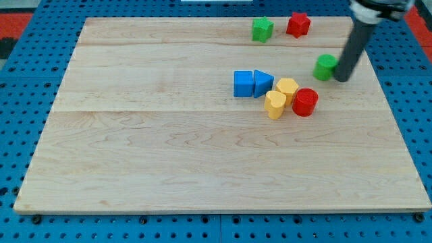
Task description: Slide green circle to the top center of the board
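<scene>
Camera view: one wooden worktop (169,155).
Green circle (325,67): lay toward the view's upper right, well right of top centre.
My tip (341,78): touched the green circle's right side.
Tool: a plain rod, no jaws.

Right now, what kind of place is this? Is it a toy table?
Probably a robot lab bench, not a playroom. A wooden board lies on a blue pegboard bench, small coloured blocks like the green circle sit on it, and my tip stands just right of that circle.
</scene>
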Motion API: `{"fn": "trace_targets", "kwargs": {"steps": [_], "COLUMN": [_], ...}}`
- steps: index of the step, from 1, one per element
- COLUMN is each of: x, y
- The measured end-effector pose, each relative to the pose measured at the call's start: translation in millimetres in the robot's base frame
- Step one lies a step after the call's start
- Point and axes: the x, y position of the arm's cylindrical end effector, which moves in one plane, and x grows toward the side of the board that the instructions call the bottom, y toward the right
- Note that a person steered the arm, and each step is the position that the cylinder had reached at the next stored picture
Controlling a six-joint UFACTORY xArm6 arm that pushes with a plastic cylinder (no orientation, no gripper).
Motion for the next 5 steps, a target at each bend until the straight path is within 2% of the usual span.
{"fn": "trace_targets", "kwargs": {"steps": [1,2,3,4,5], "x": [-37.9,-53.5,-68.1,-89.3,-66.4], "y": [-29.9,-44.3,-18.7,-46.1,-85.0]}}
